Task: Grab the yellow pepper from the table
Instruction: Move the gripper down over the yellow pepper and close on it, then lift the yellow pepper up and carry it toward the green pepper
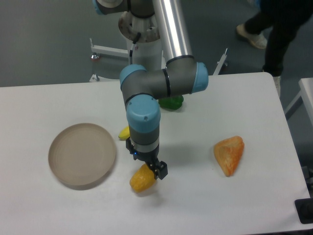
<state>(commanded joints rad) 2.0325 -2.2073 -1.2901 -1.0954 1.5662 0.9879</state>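
The yellow pepper (141,180), small, lumpy and yellow-orange, lies on the white table (205,205) at the front centre. My gripper (154,171) points down right at the pepper's upper right side. One dark finger (161,170) shows against the pepper. The other finger is hidden behind the wrist and the pepper. I cannot tell whether the jaws are closed on the pepper or whether it is lifted off the table.
A round beige plate (82,154) lies to the left. A yellow banana (124,132) peeks out behind the arm. A green pepper (171,103) sits behind the elbow. An orange wedge-shaped piece (229,153) lies to the right. A person's legs (281,34) stand beyond the far right corner.
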